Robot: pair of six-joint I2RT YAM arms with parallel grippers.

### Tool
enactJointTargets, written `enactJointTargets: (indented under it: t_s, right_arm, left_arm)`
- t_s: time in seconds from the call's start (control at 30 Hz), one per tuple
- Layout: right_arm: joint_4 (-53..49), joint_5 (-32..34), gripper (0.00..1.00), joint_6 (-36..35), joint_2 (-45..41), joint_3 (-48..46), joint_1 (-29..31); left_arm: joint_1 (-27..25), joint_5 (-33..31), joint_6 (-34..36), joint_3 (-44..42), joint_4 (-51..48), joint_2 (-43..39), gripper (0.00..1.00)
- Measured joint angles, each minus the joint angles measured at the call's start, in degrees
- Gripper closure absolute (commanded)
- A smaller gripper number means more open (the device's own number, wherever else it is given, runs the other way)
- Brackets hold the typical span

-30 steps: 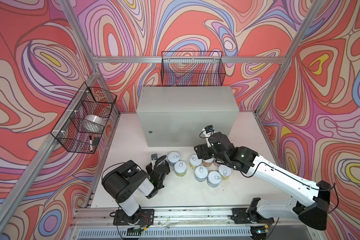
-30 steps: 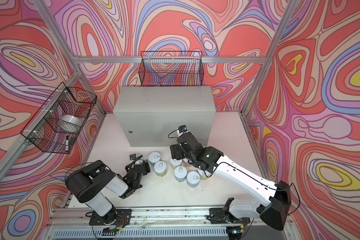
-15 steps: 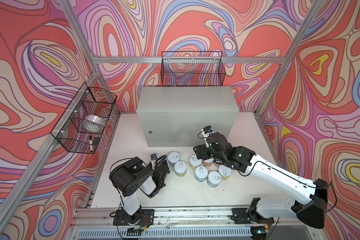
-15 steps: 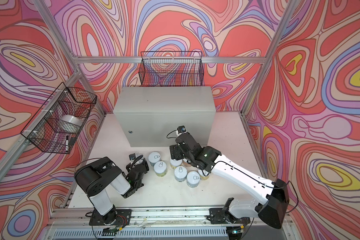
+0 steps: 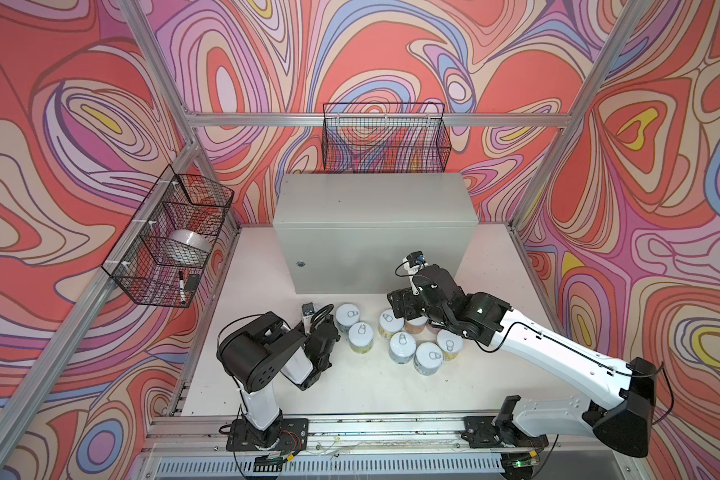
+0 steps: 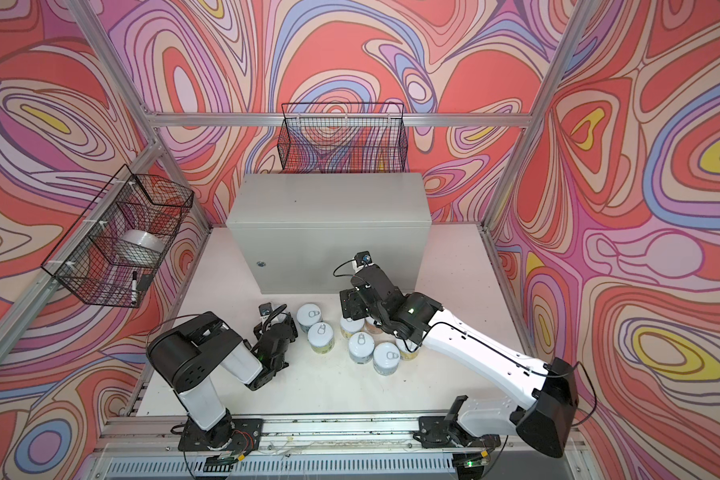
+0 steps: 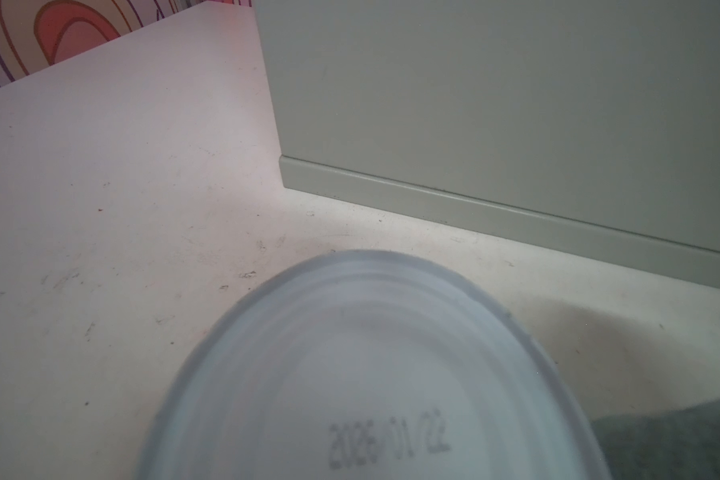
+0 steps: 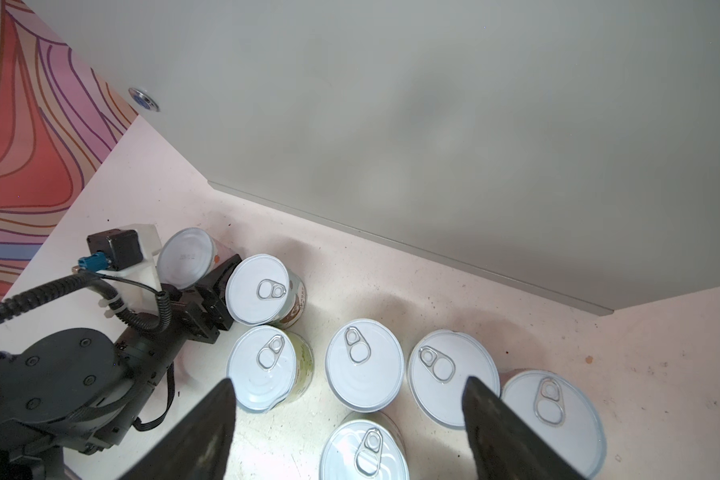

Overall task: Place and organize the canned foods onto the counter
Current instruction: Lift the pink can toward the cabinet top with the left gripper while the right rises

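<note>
Silvery-lidded cans (image 5: 402, 344): eight standing; left hand (image 8: 202, 272) grips a ninth can (image 8: 184, 255); right hand (image 8: 348, 385) open.

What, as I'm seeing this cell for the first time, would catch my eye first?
The loud swirling wall pattern all around, then the grey counter at the back middle, with upright cans clustered on the white table before it. The left fingers grip a tipped can beside the cluster, and the right fingers hang open over it.

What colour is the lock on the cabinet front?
Blue centre, silver rim; the lock shows best in the right wrist view.
</note>
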Motion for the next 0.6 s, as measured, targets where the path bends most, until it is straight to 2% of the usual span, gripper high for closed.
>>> enactJointTargets:
  t_s: [0.2,0.43,0.6]
  right_arm:
    - [0.5,0.0,0.12,-0.1,0.0,0.0,0.0]
    - [1.3,0.0,0.12,-0.3,-0.1,0.0,0.0]
    - [1.4,0.0,0.12,-0.4,-0.1,0.0,0.0]
  left_arm:
    - [0.0,5.6,-1.8,1.0,-19.9,-13.5,1.0]
    - [0.0,10.0,-1.8,6.8,-45.5,-32.8,1.0]
    - [0.0,13.3,-1.1,13.7,-61.6,-41.6,1.0]
